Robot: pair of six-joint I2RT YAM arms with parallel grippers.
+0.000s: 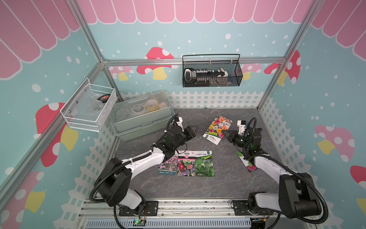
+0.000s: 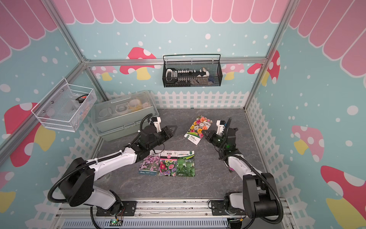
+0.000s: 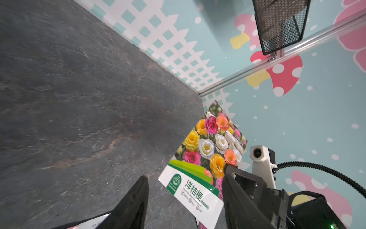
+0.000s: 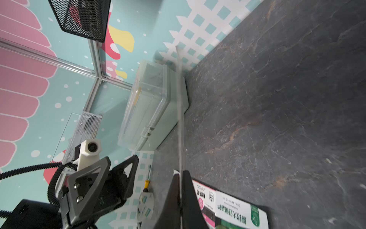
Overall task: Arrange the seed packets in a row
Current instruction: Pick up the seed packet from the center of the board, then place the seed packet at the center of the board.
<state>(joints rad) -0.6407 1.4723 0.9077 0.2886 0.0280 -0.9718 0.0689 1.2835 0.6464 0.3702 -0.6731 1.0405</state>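
Over the table (image 1: 227, 184), right gripper (image 1: 223, 132) pinches the mixed-flower seed packet (image 1: 217, 124); left gripper (image 1: 194, 131) hangs part open, empty

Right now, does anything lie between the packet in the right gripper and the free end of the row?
Nothing visible does. The right gripper holds the mixed-flower packet, and the table between it and the green packet ending the row is bare. A fifth packet lies aside, under the right arm.
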